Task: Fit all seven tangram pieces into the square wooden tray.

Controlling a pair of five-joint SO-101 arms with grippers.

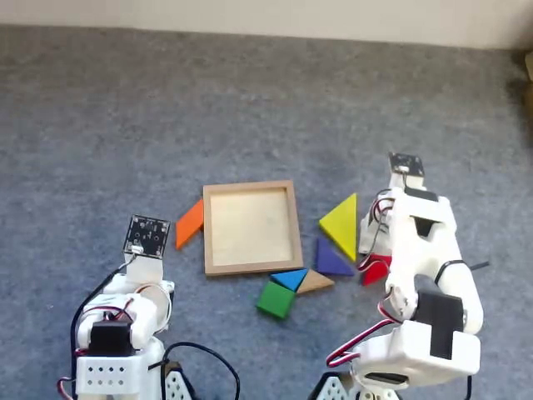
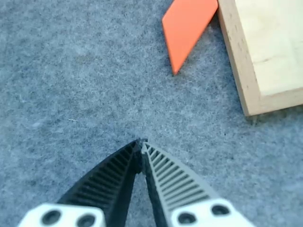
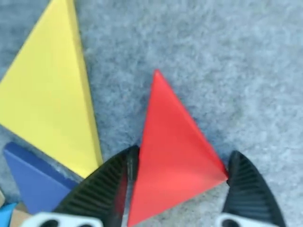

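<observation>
Right gripper (image 3: 183, 155) is set wide open astride the red triangle (image 3: 170, 127); left gripper (image 2: 142, 142) is pressed closed, nothing held.

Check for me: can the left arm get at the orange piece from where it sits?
Probably yes. The left gripper, shut, hangs over bare carpet with the orange piece just ahead and nothing between. The tray wall beside the piece may crowd the grasp.

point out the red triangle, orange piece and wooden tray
red triangle (image 3: 175, 151), right wrist view, centre of its top face
orange piece (image 2: 189, 26), left wrist view, centre of its top face
wooden tray (image 1: 250, 267), high view, its near rim
</observation>
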